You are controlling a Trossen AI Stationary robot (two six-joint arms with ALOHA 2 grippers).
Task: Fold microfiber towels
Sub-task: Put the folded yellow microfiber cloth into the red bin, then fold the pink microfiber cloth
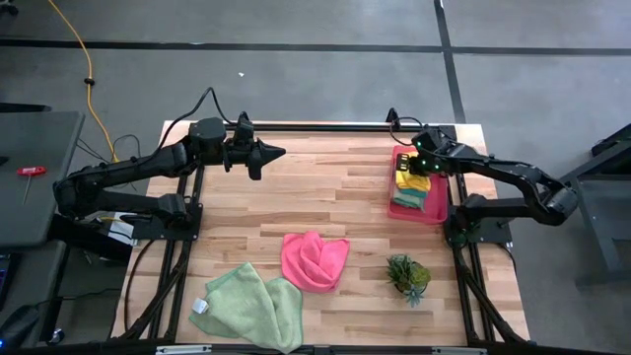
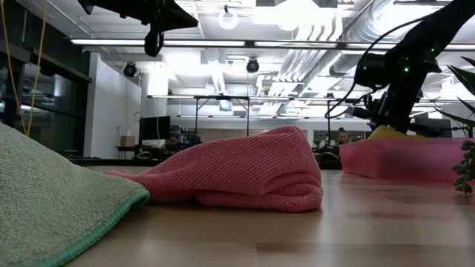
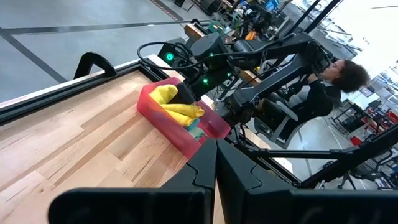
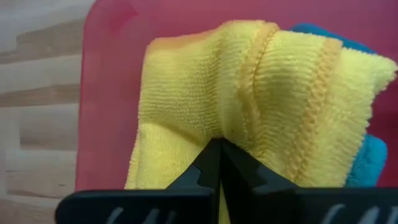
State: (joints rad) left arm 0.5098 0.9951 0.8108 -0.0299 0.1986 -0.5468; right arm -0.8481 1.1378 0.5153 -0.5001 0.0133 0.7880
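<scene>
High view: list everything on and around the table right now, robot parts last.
Pale green towel: one, crumpled at the table's near left edge.
Hot pink towel: one, loosely bunched mid-table.
Yellow towel: one, in the pink tray, on top of the teal one.
Teal towel: one, mostly hidden under the yellow.
Pink tray: one, rigid plastic, far right of the table.
Plant: one, small spiky green, near right.
Table: one, light wood.
Left tool: shut, empty, raised over the far left.
Right tool: shut on the yellow towel in the tray.
</scene>
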